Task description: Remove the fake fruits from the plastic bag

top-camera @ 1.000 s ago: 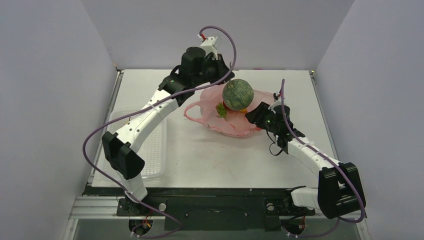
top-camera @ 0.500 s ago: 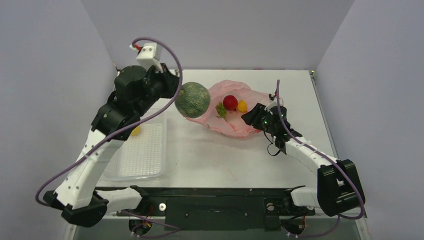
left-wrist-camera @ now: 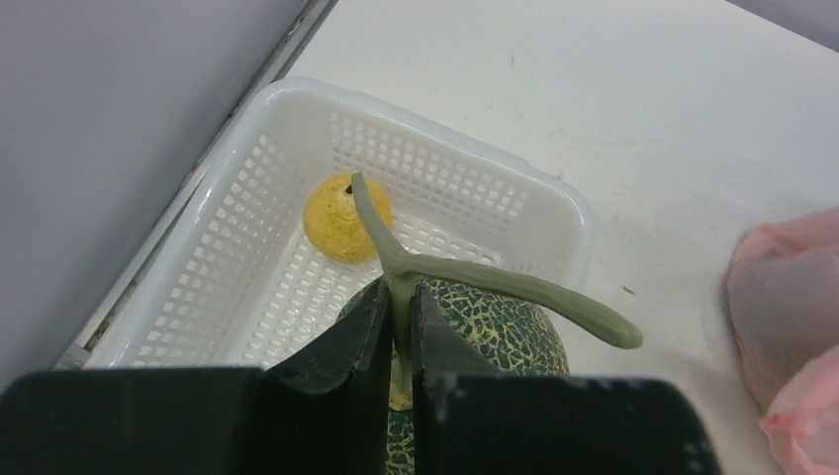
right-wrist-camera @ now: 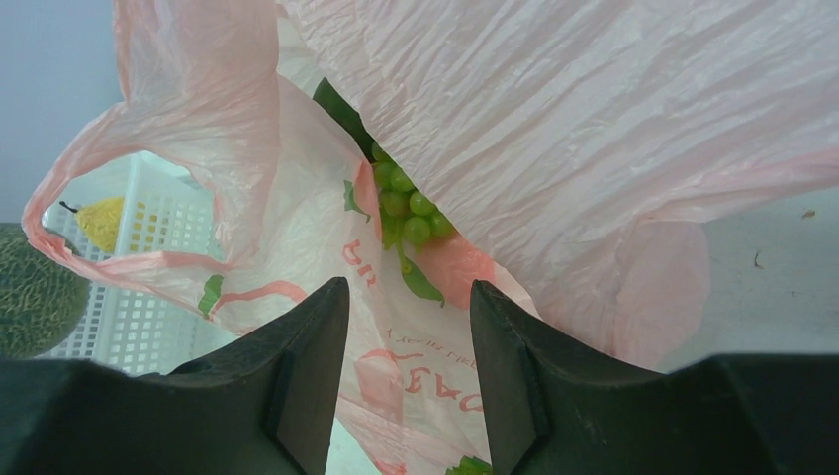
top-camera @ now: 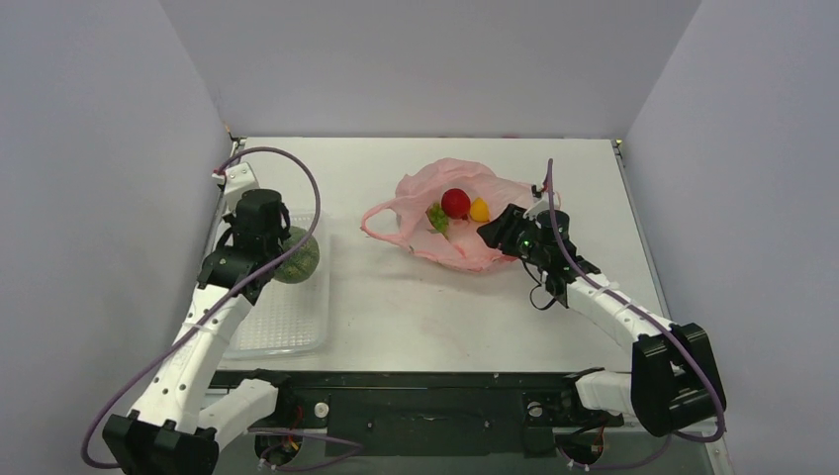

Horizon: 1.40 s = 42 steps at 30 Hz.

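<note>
Entry one, well left of the plastic bag (top-camera: 460, 255): your left gripper (left-wrist-camera: 401, 317), jaws pinched tight on the green stem (left-wrist-camera: 495, 282) of a netted green melon (top-camera: 294, 255). The melon is at the corner of a white mesh basket (top-camera: 282, 317) nearest the bag; whether it rests or hangs cannot be told. A yellow fruit (left-wrist-camera: 341, 218) lies in the basket, farther from the bag. Entry two, the bag itself: pink, crumpled, with a red round fruit (top-camera: 455, 202) just beside a small yellow fruit (top-camera: 479, 210) in its open mouth, and a green grape bunch (right-wrist-camera: 406, 203) toward its handle side. Entry three, at the bag's right edge: your right gripper (right-wrist-camera: 408, 292), jaws roughly half apart, pink film in the gap, nothing pinched.
</note>
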### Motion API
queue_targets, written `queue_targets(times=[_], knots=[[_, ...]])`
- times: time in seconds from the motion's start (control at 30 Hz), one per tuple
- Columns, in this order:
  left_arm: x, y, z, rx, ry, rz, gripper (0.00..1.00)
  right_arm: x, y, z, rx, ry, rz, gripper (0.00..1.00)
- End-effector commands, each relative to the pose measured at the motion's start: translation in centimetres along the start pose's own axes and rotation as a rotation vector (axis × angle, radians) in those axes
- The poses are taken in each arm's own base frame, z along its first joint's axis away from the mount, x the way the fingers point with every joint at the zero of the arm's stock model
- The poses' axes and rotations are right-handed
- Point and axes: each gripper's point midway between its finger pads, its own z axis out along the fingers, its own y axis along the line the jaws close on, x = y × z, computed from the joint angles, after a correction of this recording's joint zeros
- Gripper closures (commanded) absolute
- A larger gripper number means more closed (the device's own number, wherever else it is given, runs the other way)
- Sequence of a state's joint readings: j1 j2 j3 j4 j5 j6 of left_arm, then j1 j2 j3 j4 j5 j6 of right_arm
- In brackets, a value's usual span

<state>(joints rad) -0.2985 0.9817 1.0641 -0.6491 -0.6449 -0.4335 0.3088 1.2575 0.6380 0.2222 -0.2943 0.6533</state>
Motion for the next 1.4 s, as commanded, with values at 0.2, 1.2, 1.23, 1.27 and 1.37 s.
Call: queue_targets(times=[0.2,1.2,1.23,1.27,1.37], knots=[[2.0,-0.6,7.2,-0.062,-0.018,-0.176,1.0,-0.8,1.3,-0.7,-0.045,-0.039,-0.054,0.55],[-4.2,-13.6,-3.8,0.66,0.059,-0.213,0.45,2.7,3.6,0.6,-0.084,0.066,-0.11,0.65],[-2.8,-15.9,-4.6,0.702,0.097,-0.17,0.45,3.3,3.9,0.8,-0.09,0.078,-0.114,0.66],[-2.9,-17.2,-5.3,0.739,0.09,-0.164,0.45,4.0,3.7,1.1,-0.082,0.095,-0.116,0.69],[-0.8,-23.3,-7.7,0.909,0.126,-0.138,0.46,6.5,4.1,2.0,-0.081,0.142,-0.146,0.7]])
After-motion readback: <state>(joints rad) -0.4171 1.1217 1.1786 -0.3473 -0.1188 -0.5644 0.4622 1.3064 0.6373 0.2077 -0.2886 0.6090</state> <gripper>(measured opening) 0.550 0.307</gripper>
